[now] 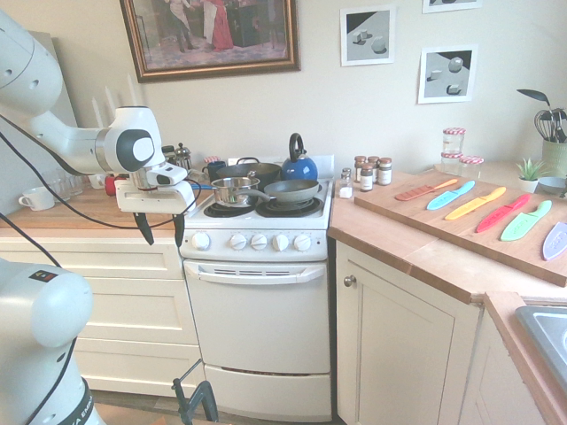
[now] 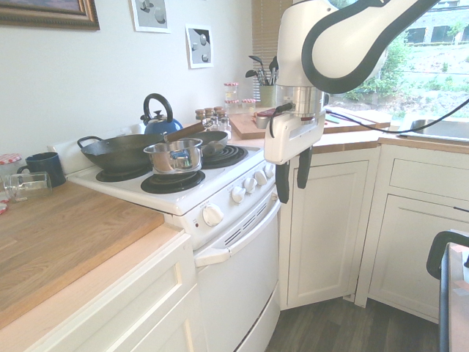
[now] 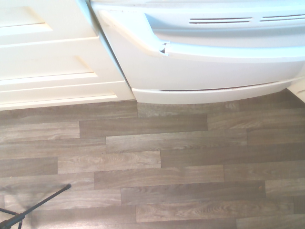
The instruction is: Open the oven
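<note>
The oven (image 1: 259, 328) is a small white stove with its plain door closed and a wide bar handle (image 1: 257, 273) under a row of white knobs (image 1: 259, 241). My gripper (image 1: 160, 232) hangs in front of the stove's left corner at about knob height, fingers pointing down, open and holding nothing. In the second exterior view the gripper (image 2: 292, 178) floats out in front of the knobs (image 2: 212, 215), apart from the handle (image 2: 236, 244). The wrist view looks down on the handle's end (image 3: 164, 47) and the oven's bottom drawer (image 3: 214, 93).
A steel saucepan (image 1: 233, 190), dark pans (image 1: 292, 189) and a blue kettle (image 1: 299, 165) sit on the burners. Cream drawers (image 1: 115, 310) flank the oven's left, a cream cupboard (image 1: 399, 354) with a round knob its right. A board with coloured knives (image 1: 478, 217) lies on the counter. Grey wood floor (image 3: 152, 167) lies below.
</note>
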